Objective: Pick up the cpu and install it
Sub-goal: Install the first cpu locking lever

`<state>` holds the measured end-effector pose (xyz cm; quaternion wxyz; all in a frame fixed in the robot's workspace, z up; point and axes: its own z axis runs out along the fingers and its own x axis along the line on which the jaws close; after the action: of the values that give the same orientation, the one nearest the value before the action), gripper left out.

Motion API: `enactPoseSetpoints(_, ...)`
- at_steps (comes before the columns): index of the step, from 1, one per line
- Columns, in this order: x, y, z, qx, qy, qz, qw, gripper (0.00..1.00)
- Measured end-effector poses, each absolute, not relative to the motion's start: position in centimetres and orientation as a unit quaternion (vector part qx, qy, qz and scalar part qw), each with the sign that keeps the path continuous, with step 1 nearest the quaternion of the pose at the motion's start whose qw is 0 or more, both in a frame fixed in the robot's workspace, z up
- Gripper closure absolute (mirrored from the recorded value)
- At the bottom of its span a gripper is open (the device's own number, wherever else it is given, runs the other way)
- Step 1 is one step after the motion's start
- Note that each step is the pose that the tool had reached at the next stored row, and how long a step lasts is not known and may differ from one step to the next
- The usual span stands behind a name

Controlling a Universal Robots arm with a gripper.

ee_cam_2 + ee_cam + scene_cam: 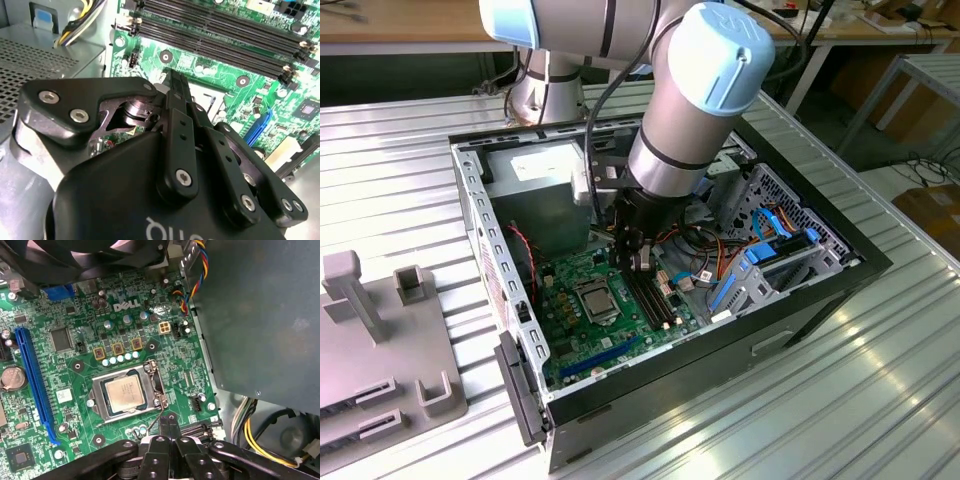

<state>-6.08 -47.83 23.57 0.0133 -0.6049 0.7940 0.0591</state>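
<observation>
You have the cpu [124,392] lying seated in the motherboard socket [127,396] with its frame around it, while your tool [168,426], fingers pressed together and empty, hangs just beside the socket inside the computer case [860,262].

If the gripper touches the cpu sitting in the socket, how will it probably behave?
The cpu looks thin, flat and stiff, so it should not bend. Its smooth metal top is probably slippery to pinch. The socket frame surrounds it, so a sideways push would likely not move it.

Cpu [124,392] sits in socket [100,412] on motherboard [60,315]
</observation>
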Motion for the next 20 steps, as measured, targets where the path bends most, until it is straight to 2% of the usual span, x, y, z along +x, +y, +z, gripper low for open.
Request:
enactPoseSetpoints(5,-6.49,-47.84,24.31,-0.606,0.793,0.049,0.026,0.89)
enactPoseSetpoints(9,-6.74,-47.84,24.33,-0.626,0.778,0.046,0.024,0.89)
enactPoseSetpoints(12,-6.80,-47.84,24.33,-0.644,0.764,0.039,0.018,0.89)
enactPoseSetpoints(20,-7.07,-47.86,24.32,-0.656,0.754,0.010,-0.008,0.89)
